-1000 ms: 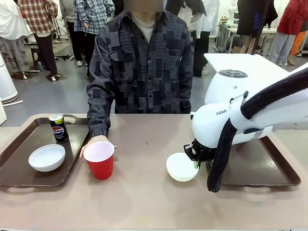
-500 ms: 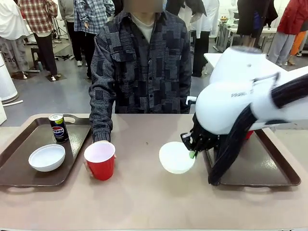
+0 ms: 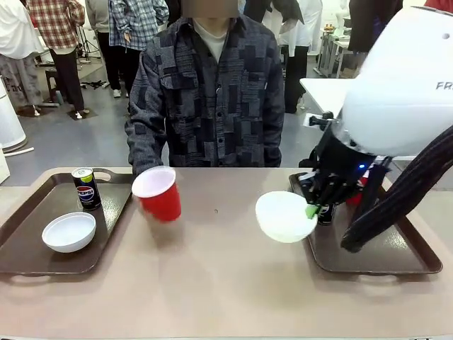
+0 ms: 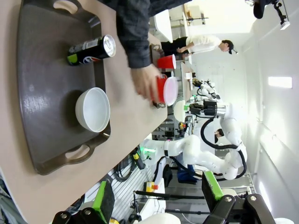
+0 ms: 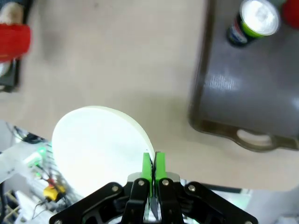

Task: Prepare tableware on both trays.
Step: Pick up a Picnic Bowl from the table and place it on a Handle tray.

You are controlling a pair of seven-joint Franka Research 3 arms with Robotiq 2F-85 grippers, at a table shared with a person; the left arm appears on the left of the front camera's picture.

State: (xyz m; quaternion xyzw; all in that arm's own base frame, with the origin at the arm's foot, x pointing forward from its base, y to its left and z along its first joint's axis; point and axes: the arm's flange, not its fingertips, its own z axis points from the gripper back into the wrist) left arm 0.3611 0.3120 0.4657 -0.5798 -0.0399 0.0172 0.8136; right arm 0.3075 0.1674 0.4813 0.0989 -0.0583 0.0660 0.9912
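My right gripper (image 3: 312, 210) is shut on the rim of a white bowl (image 3: 285, 216), which hangs tilted above the table at the left edge of the right tray (image 3: 396, 261). From the wrist, the green pads (image 5: 153, 165) pinch the bowl's (image 5: 98, 144) rim. A black can (image 5: 254, 21) stands on that tray (image 5: 261, 98), with a red cup (image 5: 292, 9) at the corner. The person's hand holds another red cup (image 3: 159, 193) tilted in the air. The left tray (image 3: 28, 244) carries a white bowl (image 3: 69, 231) and a can (image 3: 86, 188). My left gripper (image 4: 157, 196) is open and holds nothing.
The person stands at the far side of the table, an arm stretched over the left tray's (image 4: 42, 93) corner. My bulky right arm hangs over the right tray and hides much of it. Bare tabletop (image 3: 212, 283) lies between the trays.
My right gripper has lifted the bowl and carried it rightwards to the right tray's edge. The person's hand has picked the red cup up off the table and tilted it.
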